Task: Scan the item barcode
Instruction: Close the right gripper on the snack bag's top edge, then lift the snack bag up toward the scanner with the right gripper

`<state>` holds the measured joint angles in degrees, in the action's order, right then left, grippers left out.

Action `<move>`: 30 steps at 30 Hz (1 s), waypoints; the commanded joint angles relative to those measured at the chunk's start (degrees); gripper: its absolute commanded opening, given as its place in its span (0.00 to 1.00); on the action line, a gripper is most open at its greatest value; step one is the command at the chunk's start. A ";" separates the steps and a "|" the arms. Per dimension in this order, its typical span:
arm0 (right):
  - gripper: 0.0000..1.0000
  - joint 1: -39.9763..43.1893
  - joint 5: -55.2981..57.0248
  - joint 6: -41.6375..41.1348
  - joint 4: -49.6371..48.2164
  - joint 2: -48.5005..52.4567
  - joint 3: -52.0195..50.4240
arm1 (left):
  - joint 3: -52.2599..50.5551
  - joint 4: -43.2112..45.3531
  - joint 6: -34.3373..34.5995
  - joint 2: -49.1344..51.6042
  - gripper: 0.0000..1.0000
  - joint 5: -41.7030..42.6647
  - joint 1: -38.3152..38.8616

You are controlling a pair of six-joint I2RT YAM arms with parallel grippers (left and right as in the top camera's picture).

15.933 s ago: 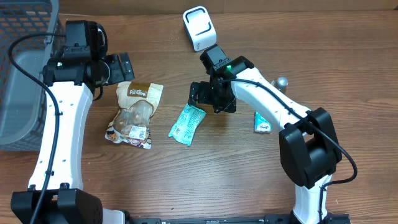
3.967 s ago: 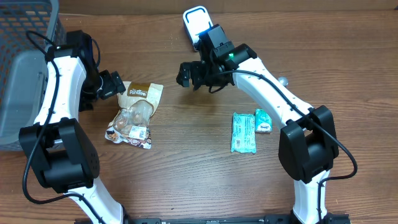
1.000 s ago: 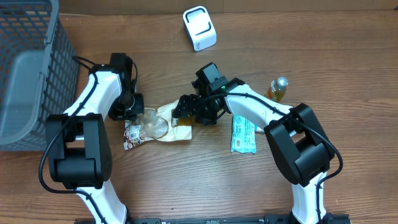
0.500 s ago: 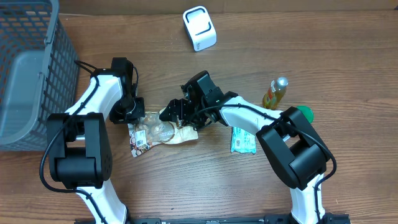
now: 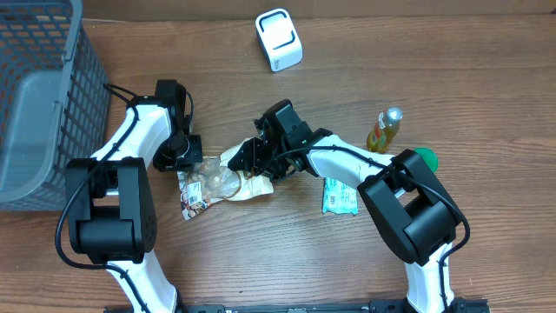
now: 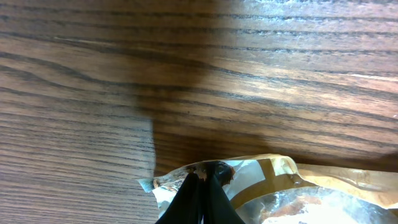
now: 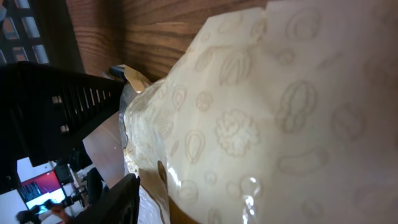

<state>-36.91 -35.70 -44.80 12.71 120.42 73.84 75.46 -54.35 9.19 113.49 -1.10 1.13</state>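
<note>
The right claw (image 5: 250, 159) has just narrowed on the snack pouch (image 5: 219, 180) end nearer the white scanner (image 5: 279, 39), grip uncertain, the left claw (image 5: 184, 160) stays pinched on its farther corner, and the pouch lies well short of it, unscanned

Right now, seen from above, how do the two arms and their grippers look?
Both the left arm and the right arm have smooth white link shells joined by bulky black joint housings. A thin black cable runs along each arm. The left gripper and the right gripper are black. I see no readable markings on them.
</note>
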 commanded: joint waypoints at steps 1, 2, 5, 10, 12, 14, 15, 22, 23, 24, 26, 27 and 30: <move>0.46 -0.48 -1.99 0.24 -0.04 0.13 -0.39 | -0.39 0.24 -0.46 0.42 0.04 0.70 0.52; 0.41 -0.48 -2.49 0.24 0.00 0.13 -0.39 | -0.39 0.26 -0.46 0.42 0.04 0.70 0.52; 0.23 -0.48 -3.02 0.42 0.00 0.13 -0.39 | -0.39 0.48 -0.46 0.42 0.04 0.70 0.52; 0.16 -0.50 -6.23 6.84 0.00 0.13 -0.39 | -0.39 0.68 -0.44 0.42 0.04 0.72 0.50; 0.15 -0.48 -6.95 9.22 0.04 0.13 -0.39 | -0.31 0.66 -0.44 0.39 0.04 0.72 0.50; 0.10 -0.48 -7.26 10.86 -0.02 0.11 -0.39 | 0.37 0.50 -0.44 0.28 0.04 1.22 0.15; 0.09 -0.42 -7.30 11.65 -0.02 0.11 -0.37 | 1.09 0.26 -0.46 0.26 0.04 1.97 -0.11; 0.04 0.68 -7.69 16.63 0.66 -2.05 -0.28 | 12.63 -5.14 -0.44 0.15 0.05 7.34 -4.57; 0.04 0.94 -7.65 17.33 0.81 -2.60 -0.28 | 14.53 -5.75 -0.44 0.15 0.05 7.65 -5.35; 0.04 1.25 -7.67 18.29 1.01 -3.37 -0.28 | 16.26 -6.08 -0.46 0.15 0.06 7.78 -6.08; 0.04 1.77 -7.67 19.78 1.49 -5.07 -0.26 | 18.78 -6.21 -0.46 0.15 0.08 7.74 -7.23; 0.04 2.05 -7.65 20.68 1.75 -6.19 -0.26 | 19.65 -5.79 -0.46 0.15 0.13 7.76 -7.78; 0.04 2.89 -4.83 24.90 5.20 -10.64 0.72 | 20.57 -3.65 -0.44 0.15 0.43 7.76 -9.01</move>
<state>-35.07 -42.68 -25.85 15.73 116.60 73.78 94.67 -59.13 8.93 113.56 5.39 -7.16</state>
